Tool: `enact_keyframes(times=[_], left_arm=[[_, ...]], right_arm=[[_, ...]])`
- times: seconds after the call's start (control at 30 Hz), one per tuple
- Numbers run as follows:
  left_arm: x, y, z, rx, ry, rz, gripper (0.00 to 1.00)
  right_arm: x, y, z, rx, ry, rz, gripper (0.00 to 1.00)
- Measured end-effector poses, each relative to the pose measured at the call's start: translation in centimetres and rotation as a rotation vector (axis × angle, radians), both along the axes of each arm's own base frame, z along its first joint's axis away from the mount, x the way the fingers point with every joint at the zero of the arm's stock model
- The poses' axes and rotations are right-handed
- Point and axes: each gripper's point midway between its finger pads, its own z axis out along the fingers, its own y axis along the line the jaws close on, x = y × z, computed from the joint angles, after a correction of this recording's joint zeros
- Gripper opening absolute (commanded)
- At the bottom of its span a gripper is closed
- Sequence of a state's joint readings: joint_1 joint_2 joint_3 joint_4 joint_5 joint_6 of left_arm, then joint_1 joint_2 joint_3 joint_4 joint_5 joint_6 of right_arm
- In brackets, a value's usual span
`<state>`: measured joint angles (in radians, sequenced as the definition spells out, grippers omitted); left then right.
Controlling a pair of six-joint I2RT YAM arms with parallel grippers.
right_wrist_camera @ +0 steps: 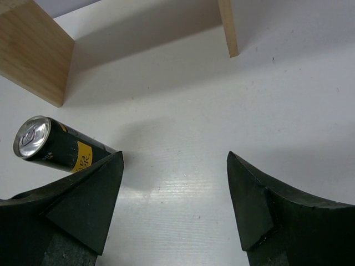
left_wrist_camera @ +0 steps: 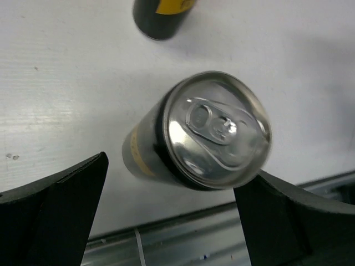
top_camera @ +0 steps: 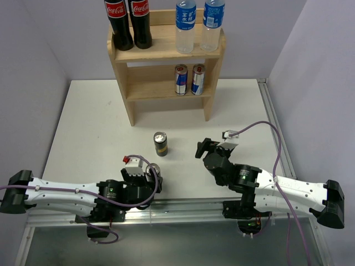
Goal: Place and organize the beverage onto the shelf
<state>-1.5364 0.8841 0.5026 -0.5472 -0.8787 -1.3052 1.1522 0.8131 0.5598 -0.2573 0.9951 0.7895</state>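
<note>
You're sitting at roughly three quarters done here, going by how things are lying. The shelf (top_camera: 147, 88) is carrying six drinks. Two cola bottles (top_camera: 119, 25) are standing on the left of the top tier, and two water bottles (top_camera: 186, 25) are standing on the right of it. Two blue-silver cans (top_camera: 181, 80) are sitting side by side on the lower tier, over toward its right. So what's remaining is the pair of dark cans, both out on the table (top_camera: 94, 122), apart from the shelf.

Your left gripper (left_wrist_camera: 173, 174) is hanging spread wide and straddling the near dark can (left_wrist_camera: 205, 133), which is looking upright. One side seems to be just about touching the can's rim, but it isn't clamping on anything yet. The other dark can (top_camera: 161, 144) is standing further out, between the arms and the shelf. Your right gripper (right_wrist_camera: 175, 158) is hovering parted over bare table just beside that can, with nothing in its grasp.

I'm guessing the bare left half of the lower tier is where both dark cans are heading, since that'd keep like with like.
</note>
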Motion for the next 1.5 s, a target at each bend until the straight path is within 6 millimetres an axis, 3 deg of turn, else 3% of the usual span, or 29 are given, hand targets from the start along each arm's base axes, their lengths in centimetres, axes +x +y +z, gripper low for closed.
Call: enact_keyframes(times=[0.33, 0.63, 0.73, 0.77, 0.87, 1.07, 1.13, 1.23, 1.37, 1.5], left_arm=[[2.6, 0.7, -2.0, 0.088, -0.161, 0.164, 0.99], [3.7, 0.3, -4.1, 0.221, -0.248, 0.246, 0.86], [4.2, 0.0, -4.4, 0.231, -0.256, 0.278, 0.51], [4.4, -0.1, -4.3, 0.24, -0.265, 0.284, 0.27], [4.7, 0.2, -4.3, 0.243, -0.268, 0.302, 0.01], [5.2, 0.6, -3.9, 0.267, -0.255, 0.314, 0.0], [5.4, 0.6, -2.9, 0.275, -0.252, 0.311, 0.0], [5.5, -0.5, 0.5, 0.242, -0.258, 0.296, 0.0], [6.2, -1.8, 7.3, 0.135, -0.285, 0.25, 0.0], [9.1, 0.0, 13.3, 0.016, -0.314, 0.248, 0.0]], right_arm=[[0.0, 0.1, -0.7, -0.022, 0.01, 0.001, 0.82], [0.1, 0.6, -1.2, -0.035, 0.021, 0.015, 0.82], [0.1, 0.7, -1.2, -0.033, 0.021, 0.016, 0.81], [0.1, 0.7, -1.2, -0.032, 0.021, 0.017, 0.81], [0.1, 0.7, -1.2, -0.032, 0.022, 0.017, 0.81], [0.1, 0.7, -1.2, -0.032, 0.021, 0.017, 0.81], [0.1, 0.6, -1.1, -0.028, 0.019, 0.017, 0.8], [0.0, 0.6, -1.0, -0.023, 0.017, 0.017, 0.81], [0.1, 0.7, -1.0, -0.019, 0.016, 0.019, 0.8], [0.1, 0.8, -0.9, -0.022, 0.011, 0.024, 0.8]])
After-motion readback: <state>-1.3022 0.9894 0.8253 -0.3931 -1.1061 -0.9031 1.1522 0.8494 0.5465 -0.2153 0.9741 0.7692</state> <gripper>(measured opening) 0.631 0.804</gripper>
